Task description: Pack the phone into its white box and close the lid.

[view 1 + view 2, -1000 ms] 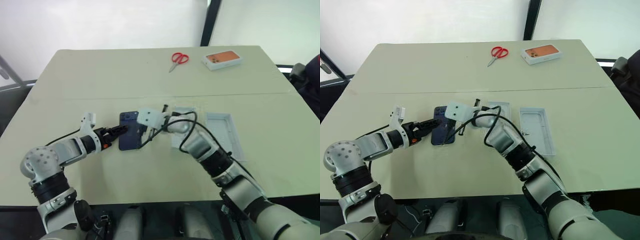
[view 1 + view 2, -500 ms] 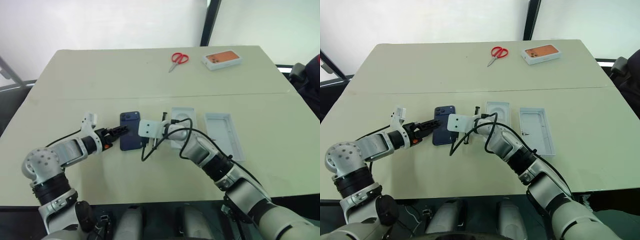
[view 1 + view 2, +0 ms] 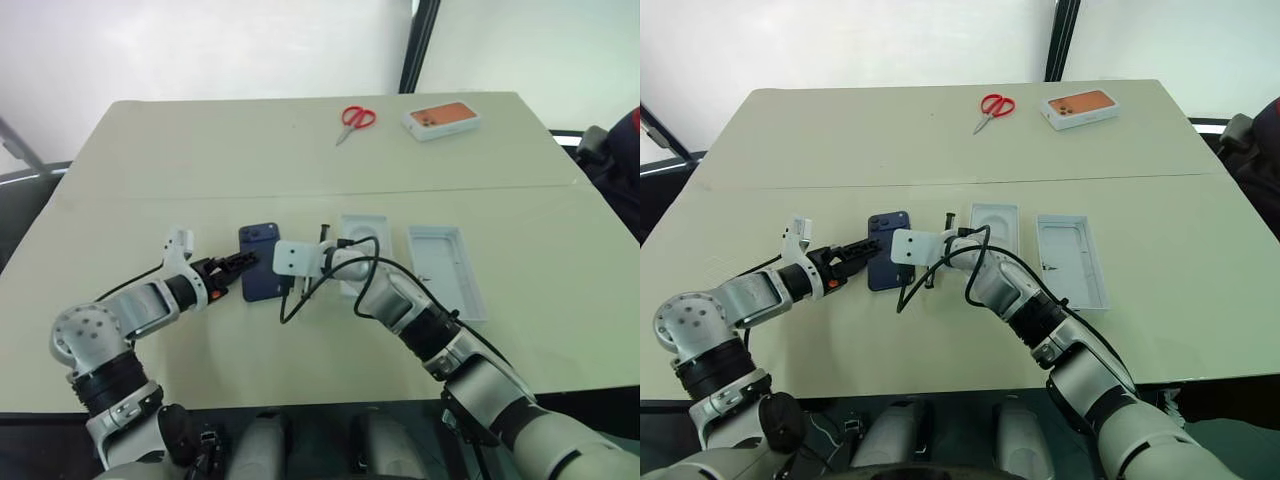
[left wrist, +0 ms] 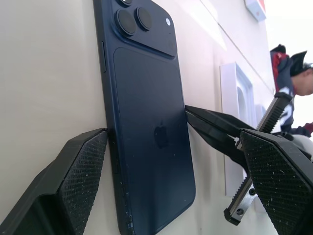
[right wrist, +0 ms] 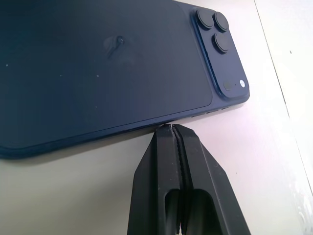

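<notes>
The dark navy phone (image 3: pixel 258 248) lies back up on the table, its camera cluster at the far end. My left gripper (image 3: pixel 247 263) is open, its fingers (image 4: pixel 73 181) standing to either side of the phone's near end in the left wrist view. From the other side my right gripper (image 5: pixel 171 128) is shut, with its tips against the phone's long edge and nothing held. Just right of the phone sits the white box (image 3: pixel 362 228), partly behind my right arm. The lid (image 3: pixel 447 270) lies inside up to the right of the box.
Red scissors (image 3: pixel 356 118) and a white box with an orange top (image 3: pixel 443 118) lie at the table's far edge. A seam (image 3: pixel 150 196) runs across the table beyond the phone. Black cables loop off my right wrist beside the white box.
My right gripper has come down from over the phone to the table beside the phone's right edge, uncovering it. The left gripper has stayed put, but the phone has turned slightly.
</notes>
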Controlling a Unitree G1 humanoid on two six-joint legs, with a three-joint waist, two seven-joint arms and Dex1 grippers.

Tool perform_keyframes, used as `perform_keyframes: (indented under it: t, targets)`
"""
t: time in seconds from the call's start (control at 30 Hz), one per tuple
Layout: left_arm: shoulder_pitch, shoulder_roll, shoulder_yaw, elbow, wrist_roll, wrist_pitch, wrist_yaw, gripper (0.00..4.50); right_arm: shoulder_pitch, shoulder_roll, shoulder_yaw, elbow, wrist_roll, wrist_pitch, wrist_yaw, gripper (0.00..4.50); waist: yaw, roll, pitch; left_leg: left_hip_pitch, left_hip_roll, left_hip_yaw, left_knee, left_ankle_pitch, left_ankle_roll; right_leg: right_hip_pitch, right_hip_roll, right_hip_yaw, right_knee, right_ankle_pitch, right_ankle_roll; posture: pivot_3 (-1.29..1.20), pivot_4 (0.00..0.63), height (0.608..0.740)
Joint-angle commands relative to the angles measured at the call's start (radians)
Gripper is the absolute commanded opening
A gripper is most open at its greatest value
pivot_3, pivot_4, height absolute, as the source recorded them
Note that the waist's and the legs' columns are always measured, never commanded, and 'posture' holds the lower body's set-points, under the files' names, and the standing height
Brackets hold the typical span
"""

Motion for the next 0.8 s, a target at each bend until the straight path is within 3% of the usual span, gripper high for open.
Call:
perform_keyframes:
  t: [0.03,0.17,0.47,0.8]
  targets:
    - [-0.023,-0.065,-0.066,0.014,-0.089,0.032,0.001,4.5,0.001,0.058,0.036,0.005,0.015,-0.03,0.024,0.03,0.002,0.0,0.0,0.0,0.0,0.0,0.0,0.0,0.0,0.0,0.0,0.0,0.0,0.0,0.0,0.0,0.15,0.74]
    - [-0.021,-0.066,-0.096,-0.003,-0.099,0.032,0.023,4.5,0.006,0.059,0.031,0.007,0.013,-0.029,0.023,0.03,0.002,0.0,0.0,0.0,0.0,0.0,0.0,0.0,0.0,0.0,-0.001,0.0,0.0,0.0,0.0,0.0,0.15,0.74]
    - [-0.048,0.029,-0.187,-0.025,0.054,0.032,0.071,4.5,0.016,0.039,0.025,-0.013,0.014,-0.052,0.034,0.03,0.0,0.0,0.0,0.0,-0.002,0.0,0.0,0.0,-0.001,0.001,0.0,0.0,-0.001,0.0,0.0,0.0,0.15,0.74]
    - [-0.09,0.034,-0.251,-0.029,0.043,0.032,0.122,4.5,0.003,0.036,0.043,0.003,0.016,-0.172,0.083,0.03,-0.005,0.0,0.0,0.0,0.0,0.0,-0.002,0.001,-0.003,-0.001,0.002,0.0,-0.001,0.0,0.0,0.0,0.15,0.74]
